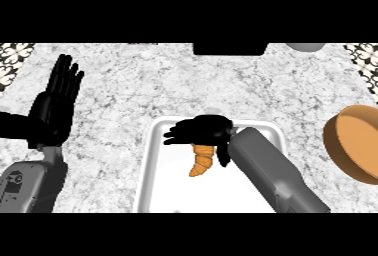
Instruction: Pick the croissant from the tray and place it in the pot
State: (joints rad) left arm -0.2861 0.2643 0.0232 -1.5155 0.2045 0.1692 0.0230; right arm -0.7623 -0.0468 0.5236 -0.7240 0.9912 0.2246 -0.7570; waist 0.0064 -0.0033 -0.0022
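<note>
Croissant (201, 161) is in the tray (151, 165), top end under the open right hand (198, 130); if held only at its tip, it could slip out on the way to the pot (353, 145); left hand (55, 105) rests open.

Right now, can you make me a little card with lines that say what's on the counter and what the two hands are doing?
croissant: orange-brown, in the tray
tray: pale, rectangular, middle of the counter
pot: brown, at the right edge, apart from the tray, partly out of view
right hand: open, fingers stretched out over the croissant's top end
left hand: open, fingers up, resting at the left
job so far: croissant not yet in the pot
</note>
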